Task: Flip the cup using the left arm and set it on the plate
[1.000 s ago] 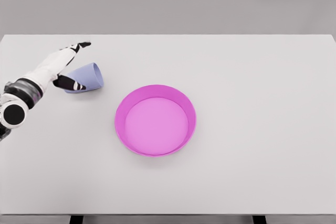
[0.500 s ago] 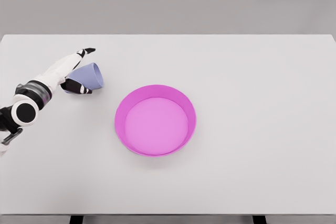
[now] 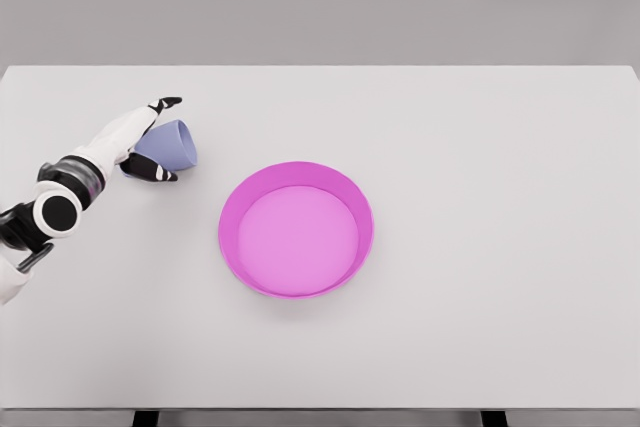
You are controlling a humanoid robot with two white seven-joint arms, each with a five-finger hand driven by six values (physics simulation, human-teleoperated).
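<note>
Bright, even, diffuse light; faint soft shadows; slightly soft render.

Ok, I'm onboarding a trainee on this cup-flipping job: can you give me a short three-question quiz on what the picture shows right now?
1. True or false: the cup already stands on the plate.
2. Which hand is at the cup? A) the left hand B) the right hand C) both
3. Fill in: the plate's colour is ____.

Key:
1. False. The cup lies on its side on the table, left of the plate and apart from it.
2. A. The left hand's fingers reach over the cup and its thumb sits below it; no right hand is in view.
3. Pink.
</note>
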